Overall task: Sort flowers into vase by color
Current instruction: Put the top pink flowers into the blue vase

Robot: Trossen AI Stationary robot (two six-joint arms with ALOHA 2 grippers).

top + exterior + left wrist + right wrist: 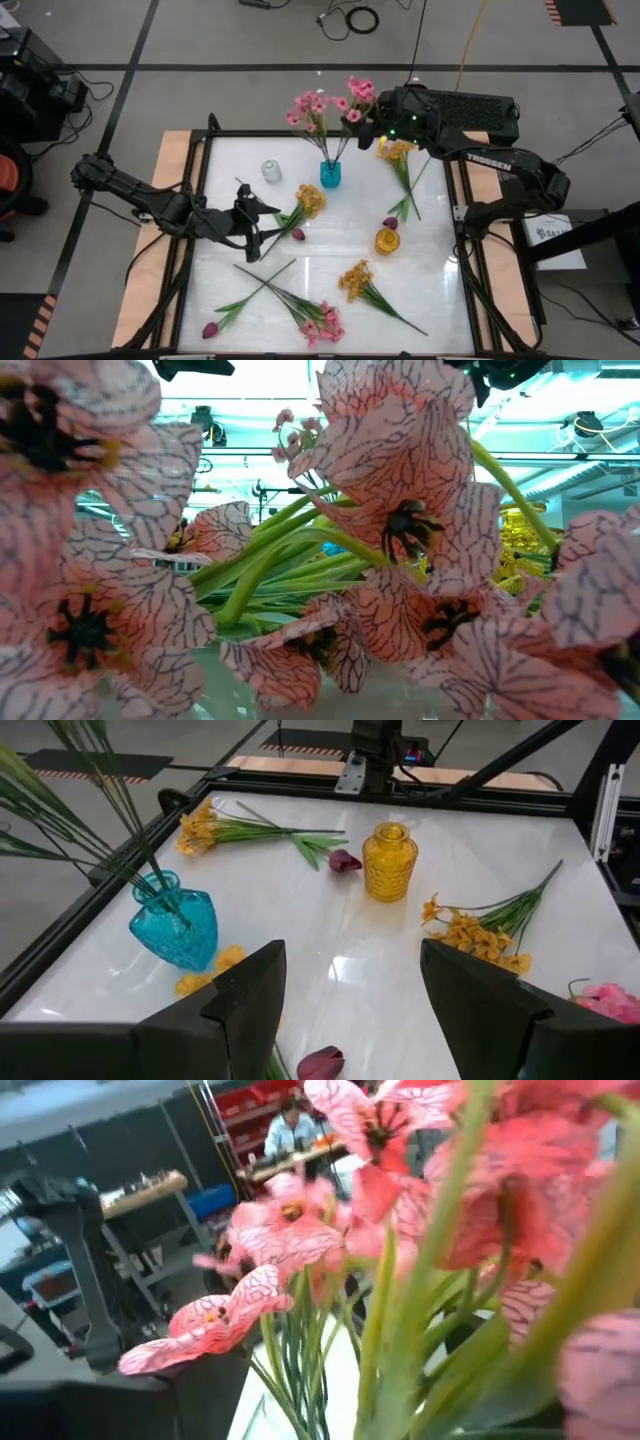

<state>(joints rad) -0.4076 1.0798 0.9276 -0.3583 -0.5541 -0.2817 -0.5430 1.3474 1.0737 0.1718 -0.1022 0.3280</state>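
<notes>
A blue vase [330, 175] stands at the table's far middle with pink flowers [312, 108] upright in it, their stems down its neck. My right gripper [372, 128] hangs open at the right-hand pink blossoms [360, 92]. The right wrist view shows one dark finger [200, 1390] out at the side and pink blossoms [290, 1220] with green stems close in front. My left gripper [262, 225] hovers open left of centre. Below its fingers a magenta tulip bud [322, 1065] lies beside a yellow spray [310, 198]. My right gripper stands open about the stems of the pink flowers [380, 1330] in the blue vase, coming nearly level from the table's right. The flowers hide its other finger, and I cannot tell whether either finger touches a stem.
A clear glass vase [271, 170] stands far left and a yellow vase [387, 240] right of centre with a tulip bud [390, 222] beside it. Yellow sprays lie at far right [400, 160] and near centre [365, 285]. A pink spray [320, 320] and a tulip [210, 328] lie along the near edge.
</notes>
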